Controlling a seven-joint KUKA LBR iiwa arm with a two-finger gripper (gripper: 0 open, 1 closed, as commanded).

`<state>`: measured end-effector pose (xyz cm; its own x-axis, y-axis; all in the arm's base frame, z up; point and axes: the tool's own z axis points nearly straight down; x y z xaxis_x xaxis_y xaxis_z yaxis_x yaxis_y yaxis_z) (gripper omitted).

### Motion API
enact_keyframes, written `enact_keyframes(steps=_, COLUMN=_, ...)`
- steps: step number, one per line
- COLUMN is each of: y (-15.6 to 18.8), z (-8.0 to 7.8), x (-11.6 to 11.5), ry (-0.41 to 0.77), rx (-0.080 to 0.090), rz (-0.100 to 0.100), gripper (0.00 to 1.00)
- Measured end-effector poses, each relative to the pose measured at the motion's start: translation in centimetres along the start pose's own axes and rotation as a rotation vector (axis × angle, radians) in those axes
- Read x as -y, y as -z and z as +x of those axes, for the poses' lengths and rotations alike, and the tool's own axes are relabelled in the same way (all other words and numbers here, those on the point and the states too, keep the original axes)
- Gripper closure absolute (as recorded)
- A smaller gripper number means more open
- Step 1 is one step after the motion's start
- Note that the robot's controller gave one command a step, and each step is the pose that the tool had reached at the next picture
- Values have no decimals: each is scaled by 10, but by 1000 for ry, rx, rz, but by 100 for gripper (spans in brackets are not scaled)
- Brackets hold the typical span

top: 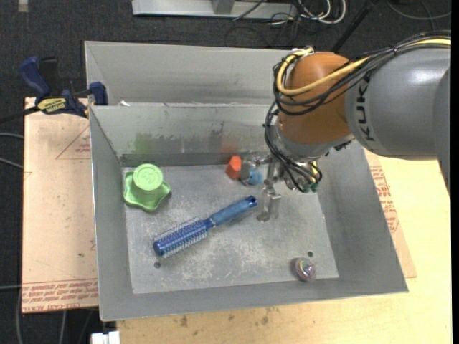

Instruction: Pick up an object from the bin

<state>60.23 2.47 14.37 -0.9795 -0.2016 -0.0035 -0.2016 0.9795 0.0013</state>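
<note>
My gripper (267, 208) hangs low over the bin floor, right of the middle, just off the handle end of a blue hairbrush (203, 226). The brush lies slanted, bristle head toward the lower left, handle tip pointing up and right at the gripper. It lies flat on the floor, beside the gripper rather than in it. A small orange piece (234, 166) sits by the back wall, up and left of the gripper, with a small grey-blue piece (252, 172) next to it.
A green flower-shaped cup (146, 187) rests at the left side of the bin. A small speckled ball (305, 269) lies near the front right corner. The arm's orange cover and cables hang above the bin's back right.
</note>
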Motion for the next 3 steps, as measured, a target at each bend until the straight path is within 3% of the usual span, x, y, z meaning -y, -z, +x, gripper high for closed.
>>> enact_keyframes(steps=1, y=-76, z=-17, x=-19, ry=298, rx=-5, rz=-2, gripper=0)
enact_keyframes(steps=2, y=-73, z=-19, x=-18, ry=296, rx=-1, rz=0, gripper=100)
enact_keyframes(steps=3, y=41, z=-15, x=-2, ry=258, rx=7, rz=3, gripper=100)
